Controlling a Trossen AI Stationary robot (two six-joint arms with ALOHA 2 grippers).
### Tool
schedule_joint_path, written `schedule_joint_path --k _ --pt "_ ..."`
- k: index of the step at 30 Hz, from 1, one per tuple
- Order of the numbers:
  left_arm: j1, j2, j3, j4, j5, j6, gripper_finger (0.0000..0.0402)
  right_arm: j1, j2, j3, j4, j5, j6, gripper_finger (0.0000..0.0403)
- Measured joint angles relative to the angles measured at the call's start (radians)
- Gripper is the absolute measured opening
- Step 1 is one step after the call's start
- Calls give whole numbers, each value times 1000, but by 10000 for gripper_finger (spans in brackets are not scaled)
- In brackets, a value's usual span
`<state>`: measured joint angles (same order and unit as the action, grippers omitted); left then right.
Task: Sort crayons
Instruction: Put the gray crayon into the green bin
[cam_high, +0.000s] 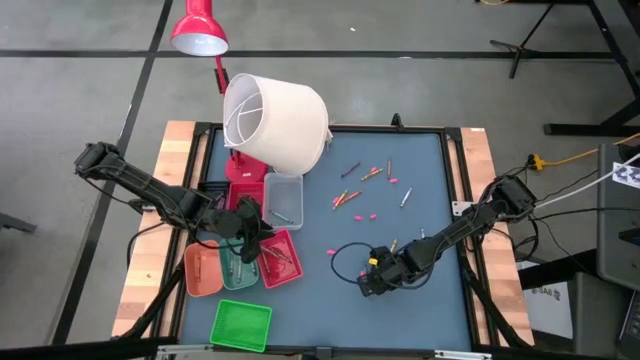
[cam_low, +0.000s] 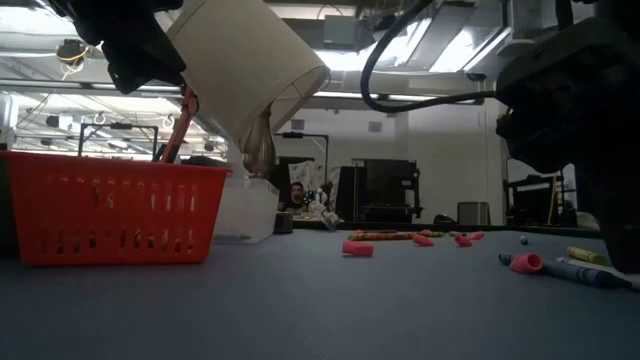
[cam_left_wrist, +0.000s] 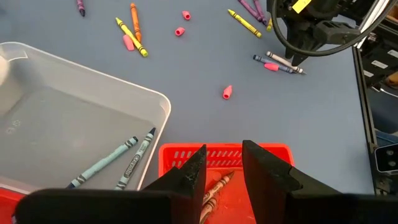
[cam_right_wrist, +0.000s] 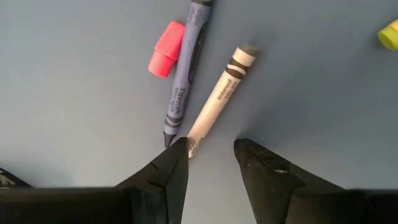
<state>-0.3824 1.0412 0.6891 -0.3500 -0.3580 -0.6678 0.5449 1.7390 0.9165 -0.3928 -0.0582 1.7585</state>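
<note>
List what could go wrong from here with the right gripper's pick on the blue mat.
1. The open right gripper hovers over a white paper-wrapped crayon whose tip lies beside a blue-violet crayon; closing might catch both.
2. A small pink stub lies against the blue-violet crayon and could be nudged or dragged along.
3. The white crayon lies slanted to the fingers, so it may roll or twist out.

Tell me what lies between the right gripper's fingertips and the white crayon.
Nothing: in the right wrist view the open right gripper hangs just over the white crayon, its near end beside one fingertip, only bare blue mat between.
</note>
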Motion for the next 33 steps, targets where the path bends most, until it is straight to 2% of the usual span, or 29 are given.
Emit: schedule_joint_path --k 6,22,26,33 --pt "0 0 0 0 0 0 89 0 0 0 -6 24 10 145" --pt "0 0 0 0 0 0 89 -1 2 -1 -49 195 46 143" --pt "0 0 0 0 0 0 89 -2 3 -2 -58 197 44 121" --pt "0 0 0 0 0 0 88 -2 3 -3 -71 190 32 50"
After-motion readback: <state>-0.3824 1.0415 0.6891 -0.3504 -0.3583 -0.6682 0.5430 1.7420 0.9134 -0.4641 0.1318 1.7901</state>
